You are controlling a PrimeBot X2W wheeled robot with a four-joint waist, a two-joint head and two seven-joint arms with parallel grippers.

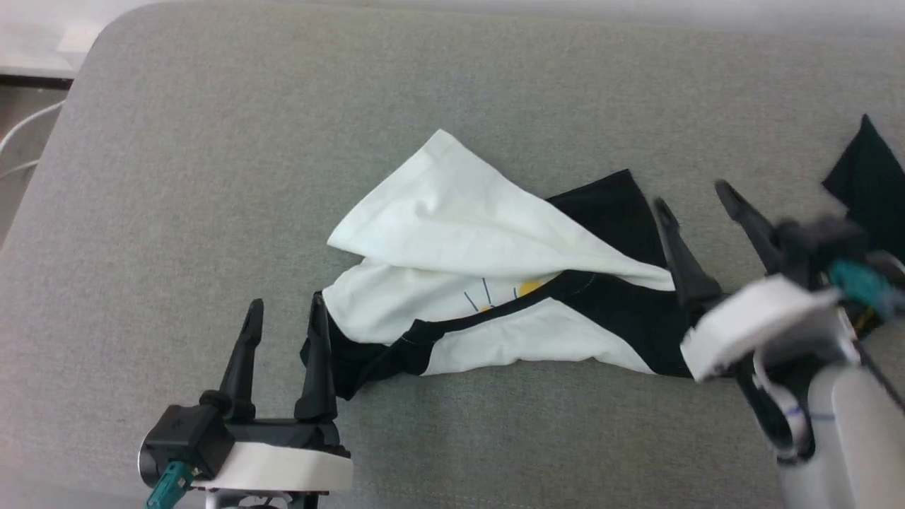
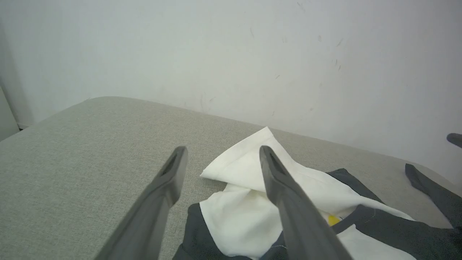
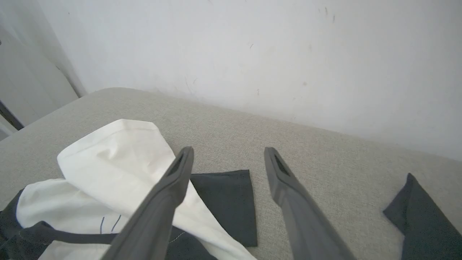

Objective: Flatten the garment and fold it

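Black-fingered left tool (image 1: pixel 286 300) has white collar (image 1: pixel 276 470), teal plug (image 1: pixel 168 484).

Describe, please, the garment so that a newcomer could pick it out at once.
On the wide grey cushion, the garment lies crumpled mid-surface between the left pincer and the right pincer. It is white with black sleeves and collar, unlike the all-black cloth scrap farther right.

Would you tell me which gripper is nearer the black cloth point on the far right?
Right. The right gripper is just left of the black cloth point; the left gripper is far off, at the T-shirt's opposite end.
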